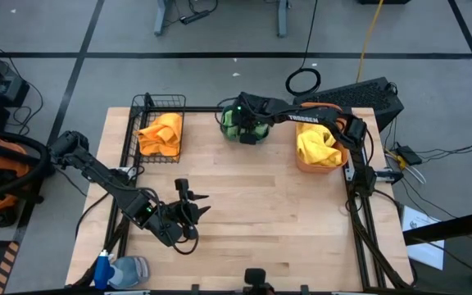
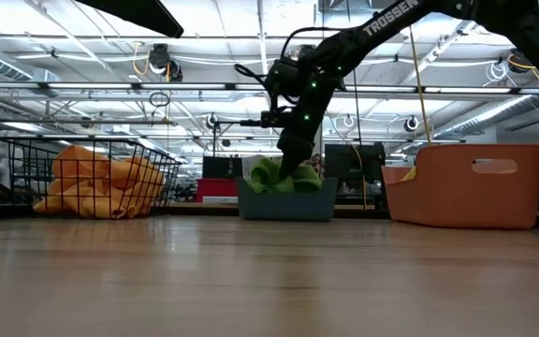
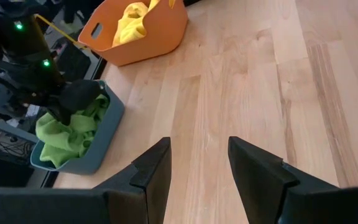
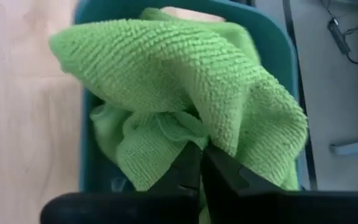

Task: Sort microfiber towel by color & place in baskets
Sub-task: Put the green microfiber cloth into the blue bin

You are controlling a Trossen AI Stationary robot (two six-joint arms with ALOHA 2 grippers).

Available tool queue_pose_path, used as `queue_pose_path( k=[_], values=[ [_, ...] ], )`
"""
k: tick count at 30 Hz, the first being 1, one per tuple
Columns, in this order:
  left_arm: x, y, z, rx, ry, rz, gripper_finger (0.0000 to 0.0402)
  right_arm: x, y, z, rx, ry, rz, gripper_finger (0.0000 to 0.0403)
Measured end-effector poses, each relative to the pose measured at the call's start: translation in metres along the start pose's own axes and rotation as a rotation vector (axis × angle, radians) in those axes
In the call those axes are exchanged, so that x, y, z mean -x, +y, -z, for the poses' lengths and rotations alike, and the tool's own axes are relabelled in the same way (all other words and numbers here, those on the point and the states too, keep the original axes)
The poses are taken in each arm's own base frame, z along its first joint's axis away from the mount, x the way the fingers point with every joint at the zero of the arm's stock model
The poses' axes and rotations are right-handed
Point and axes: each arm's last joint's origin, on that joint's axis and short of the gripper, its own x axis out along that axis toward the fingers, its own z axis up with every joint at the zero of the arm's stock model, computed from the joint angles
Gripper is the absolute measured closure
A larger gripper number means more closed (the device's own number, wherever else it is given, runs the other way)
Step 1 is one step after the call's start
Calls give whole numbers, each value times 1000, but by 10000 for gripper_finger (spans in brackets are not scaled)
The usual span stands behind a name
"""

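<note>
The right gripper (image 4: 201,163) reaches down into the teal tub (image 1: 242,129) at the far middle of the wooden table (image 1: 260,221), its jaws pressed together on a fold of the green towel (image 4: 185,93) heaped inside. The left gripper (image 3: 197,163) hovers well above bare wood near the table's front left, jaws partly open and holding nothing. Orange towels (image 1: 161,133) fill the black wire basket (image 1: 148,104) at the far left, a yellow towel (image 1: 316,147) sits in the orange bin (image 2: 466,183) at the far right, and a blue-capped spray bottle (image 1: 120,270) lies at the front left corner.
</note>
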Motion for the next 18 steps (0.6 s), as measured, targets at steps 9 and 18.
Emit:
queue_pose_path(
  k=[9,18],
  values=[
    [0,0,0,-1,0,0,235,-28,-16,20,-86,43,-96,402],
    [0,0,0,7,6,14,235,-17,-19,23,-198,78,-93,369]
  ],
)
